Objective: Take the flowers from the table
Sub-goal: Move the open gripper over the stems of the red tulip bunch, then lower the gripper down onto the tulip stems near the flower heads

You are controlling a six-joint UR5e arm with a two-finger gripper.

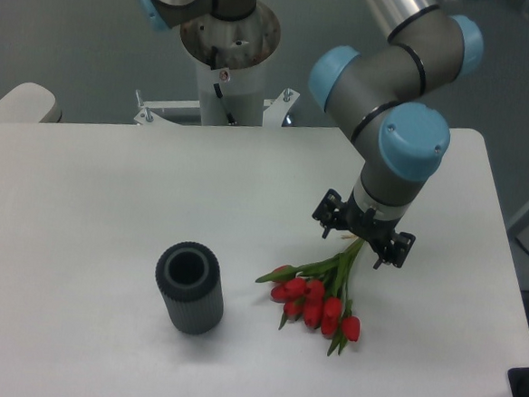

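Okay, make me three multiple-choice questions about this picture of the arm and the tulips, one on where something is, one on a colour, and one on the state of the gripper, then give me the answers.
1. Where does the vase stand relative to the flowers?
A. To their left in the picture
B. To their right in the picture
C. Behind them, by the arm's base

2. What colour are the flower heads?
A. Yellow
B. Red
C. White

3. How is the gripper set?
A. Shut on the vase
B. Lifted high with the flowers hanging from it
C. Open, its fingers either side of the stems

Answers:
1 A, the dark ribbed vase stands upright on the table, left of the bunch.
2 B, the tulip heads are red on green stems.
3 C, the two fingers stand apart over the stem end while the bunch lies on the table.
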